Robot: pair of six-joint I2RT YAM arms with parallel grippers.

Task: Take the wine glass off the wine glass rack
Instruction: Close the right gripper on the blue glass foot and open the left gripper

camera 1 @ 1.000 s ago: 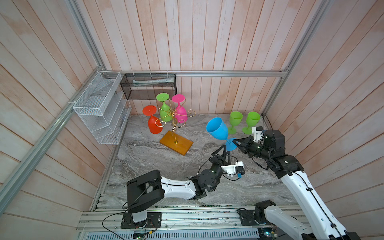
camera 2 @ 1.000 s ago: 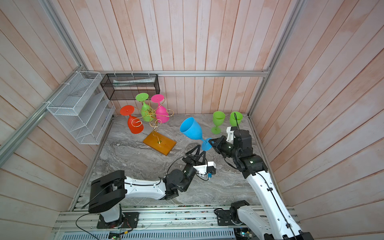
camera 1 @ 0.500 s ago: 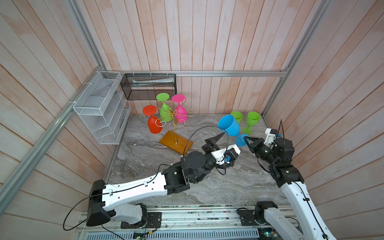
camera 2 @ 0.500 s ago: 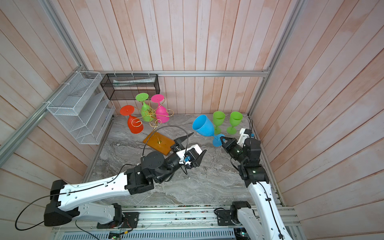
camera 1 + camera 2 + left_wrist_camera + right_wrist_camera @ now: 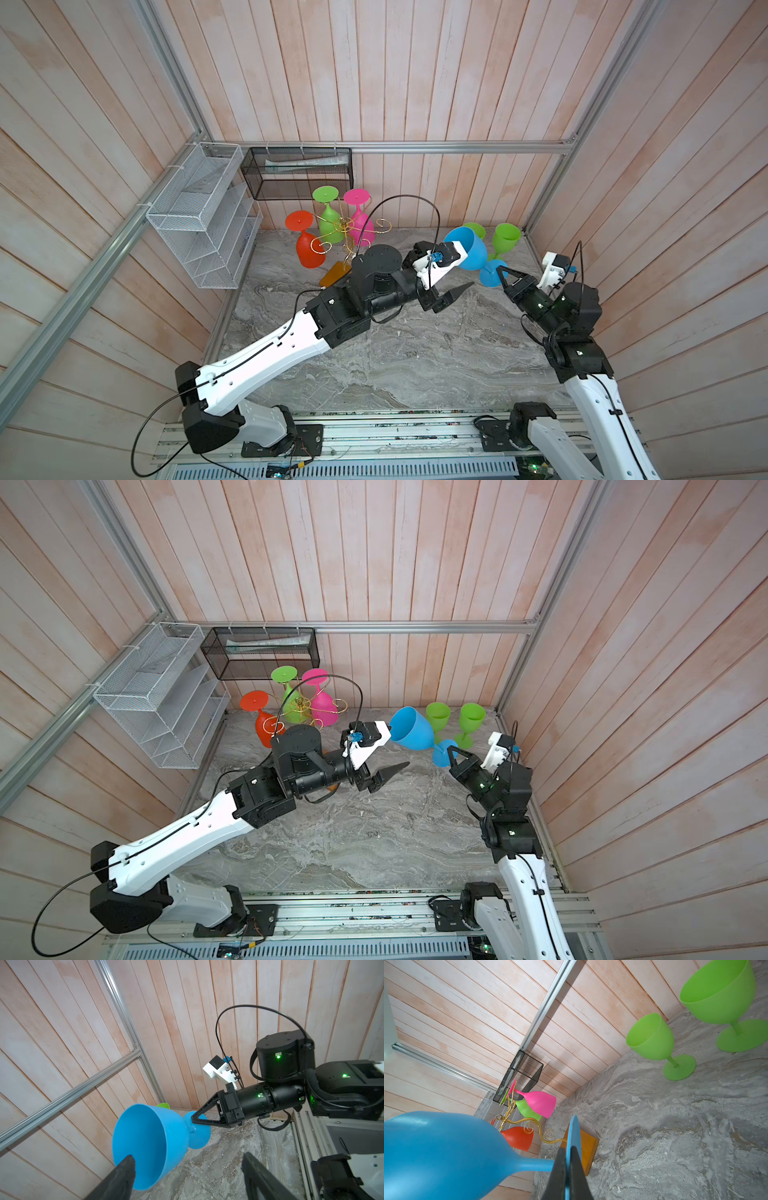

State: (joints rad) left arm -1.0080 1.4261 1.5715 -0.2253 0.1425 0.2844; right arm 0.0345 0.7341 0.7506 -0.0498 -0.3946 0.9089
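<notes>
The right arm rises from the worktop's [image 5: 415, 357] front right corner and bends toward the back. Its right gripper [image 5: 501, 273] is clamped on the foot of the opaque blue wine glass [image 5: 471, 252], which tilts in the air near the back right corner, well apart from the wine glass rack [image 5: 343, 225] by the back edge. The left arm stretches diagonally across the middle, the left gripper [image 5: 187, 1168] spread wide, one finger [image 5: 122, 1176] near the bowl's rim.

Left claw [image 5: 187, 1165] swung up beside blue wine glass [image 5: 471, 253]; right claw [image 5: 501, 272] carried it rightward.
</notes>
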